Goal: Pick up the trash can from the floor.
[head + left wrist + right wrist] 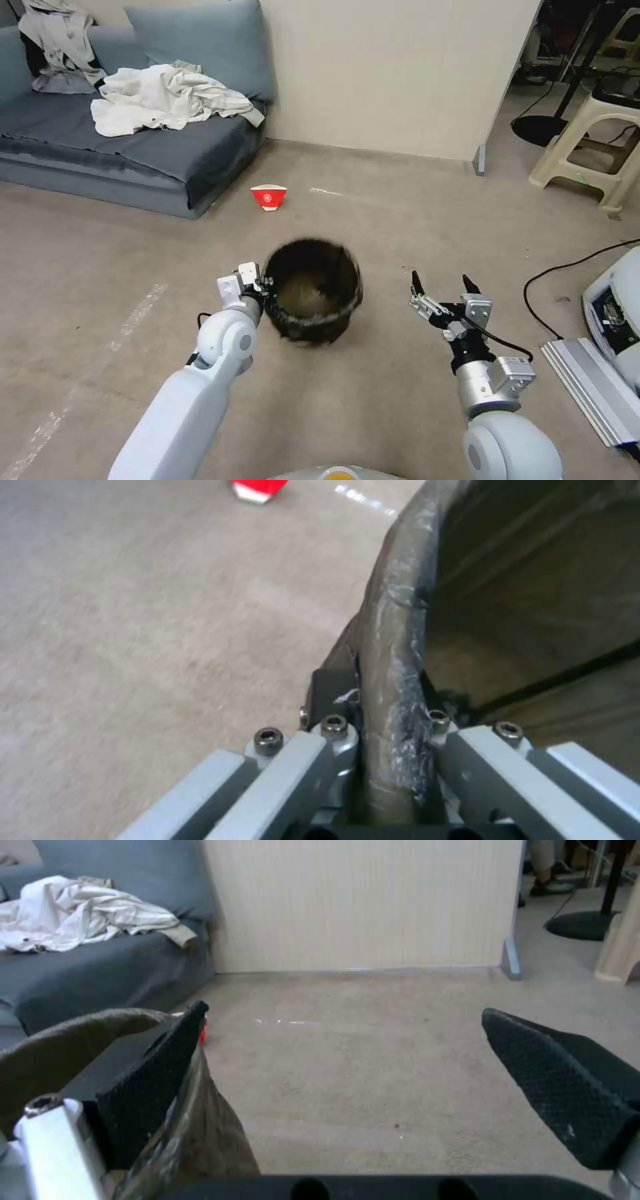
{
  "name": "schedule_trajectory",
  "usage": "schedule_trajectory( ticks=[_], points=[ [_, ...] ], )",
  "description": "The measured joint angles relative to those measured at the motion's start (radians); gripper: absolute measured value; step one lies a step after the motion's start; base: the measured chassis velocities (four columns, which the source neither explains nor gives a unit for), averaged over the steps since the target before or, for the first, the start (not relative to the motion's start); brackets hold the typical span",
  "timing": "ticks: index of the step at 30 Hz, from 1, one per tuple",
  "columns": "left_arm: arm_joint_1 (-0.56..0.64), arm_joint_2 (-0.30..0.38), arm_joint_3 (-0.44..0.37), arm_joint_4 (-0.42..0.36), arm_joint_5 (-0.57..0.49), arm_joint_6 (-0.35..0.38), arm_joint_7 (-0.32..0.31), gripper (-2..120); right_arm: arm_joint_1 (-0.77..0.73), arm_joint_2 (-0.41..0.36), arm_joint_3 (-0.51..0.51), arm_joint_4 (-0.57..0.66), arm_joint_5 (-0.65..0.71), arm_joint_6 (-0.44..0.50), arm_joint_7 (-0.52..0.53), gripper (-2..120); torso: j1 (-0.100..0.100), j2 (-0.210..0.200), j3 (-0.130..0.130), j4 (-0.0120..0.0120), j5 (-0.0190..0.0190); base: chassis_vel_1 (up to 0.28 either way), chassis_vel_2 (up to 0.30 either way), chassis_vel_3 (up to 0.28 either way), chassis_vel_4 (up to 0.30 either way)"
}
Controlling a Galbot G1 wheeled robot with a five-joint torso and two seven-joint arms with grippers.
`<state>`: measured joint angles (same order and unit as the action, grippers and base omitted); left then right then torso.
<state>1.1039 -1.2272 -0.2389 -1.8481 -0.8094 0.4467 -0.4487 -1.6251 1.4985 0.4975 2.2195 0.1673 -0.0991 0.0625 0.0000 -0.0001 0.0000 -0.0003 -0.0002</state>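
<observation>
Head view: blurred trash can (313, 293) beside left gripper (265, 288), floor contact unclear; contents indistinct under black liner. Left wrist view: fingers (328, 700) clamped on bagged rim. Right gripper (445, 285) spread wide, holding nothing.

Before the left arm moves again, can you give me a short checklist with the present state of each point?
1. Left gripper shut on the rim of the can: ok, one finger outside, one inside the bag-covered rim.
2. Can off the floor: cannot tell; the can looks blurred and the head view does not show a gap under it.
3. Can level: cannot tell, for the same reason.
4. Right gripper apart from the can: ok, open and beside it, holding nothing.
5. Cup out of the way: ok, it stands farther off, near the sofa.
</observation>
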Motion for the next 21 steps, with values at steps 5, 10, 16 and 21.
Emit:
schedule_trajectory(
  ticks=[5,10,16,21],
  points=[
    [0.030,0.025,-0.034,-0.035,-0.002,-0.059,0.096,1,0.012,-0.006,0.004,-0.011,0.008,-0.003,0.006,100,0.000,0.000,0.000,0.0004,0.0001,0.000,0.000,0.000,0.000],
    [0.056,0.045,-0.061,-0.069,-0.031,-0.094,0.164,1,0.024,-0.010,0.006,-0.017,0.015,-0.007,0.008,100,0.000,0.000,0.000,0.0001,0.0001,0.000,0.000,0.000,0.000],
    [0.106,0.073,-0.101,-0.115,-0.068,-0.139,0.266,1,0.038,-0.014,0.007,-0.024,0.020,-0.011,0.009,100,0.000,0.000,0.000,0.0002,0.0003,0.000,0.000,0.000,0.000],
    [0.180,0.094,-0.159,-0.170,-0.062,-0.188,0.365,1,0.049,-0.016,0.009,-0.026,0.027,-0.012,0.011,100,0.000,0.000,0.000,0.0004,0.0001,0.000,0.000,0.000,0.000]
  ],
)
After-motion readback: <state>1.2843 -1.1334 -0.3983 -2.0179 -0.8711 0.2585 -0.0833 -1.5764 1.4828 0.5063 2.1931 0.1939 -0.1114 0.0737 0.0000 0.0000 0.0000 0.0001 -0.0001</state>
